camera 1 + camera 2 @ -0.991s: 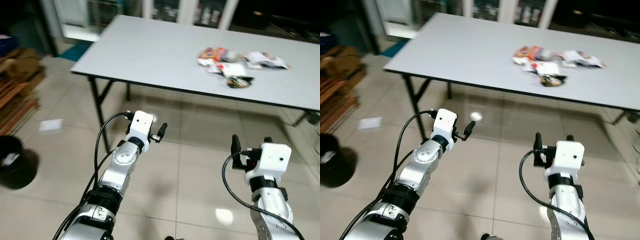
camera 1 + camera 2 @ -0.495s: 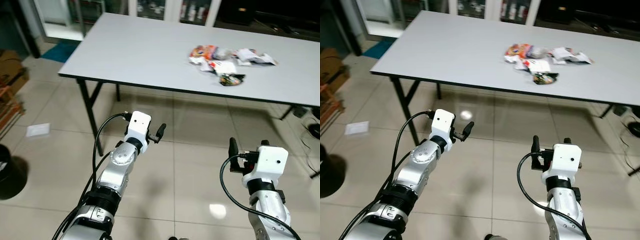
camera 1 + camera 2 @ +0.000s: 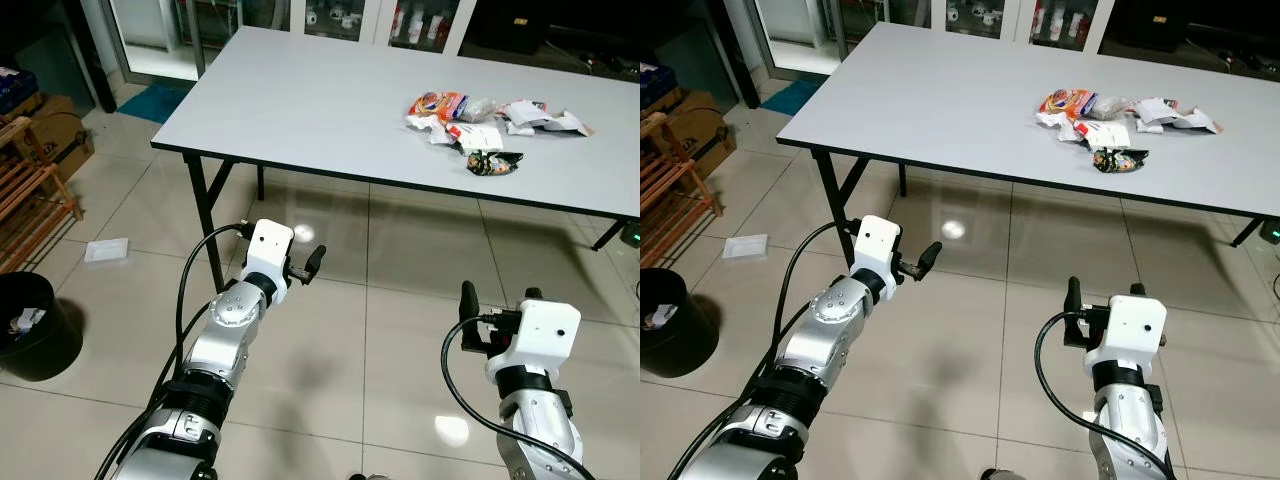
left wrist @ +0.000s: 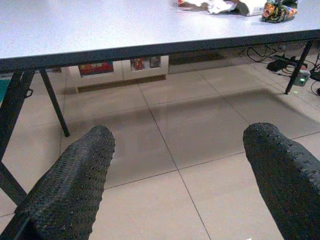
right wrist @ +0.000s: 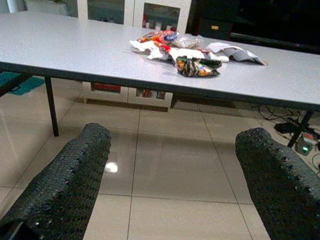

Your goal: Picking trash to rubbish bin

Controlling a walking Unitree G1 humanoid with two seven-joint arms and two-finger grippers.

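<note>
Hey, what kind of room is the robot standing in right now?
Probably an office or meeting room rather than a living space: a long grey folding table, glass-fronted cabinets behind it, a tiled floor and a black rubbish bin.

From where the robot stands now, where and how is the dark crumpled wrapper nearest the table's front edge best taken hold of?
Probably at its raised crumpled middle, coming from above and from the table's near edge. The dark wrapper lies low and flattish, at the front edge of the trash pile, so the near side is free. The right pincer, open, is on that side, though both it and the open left pincer are short of the table.
</note>
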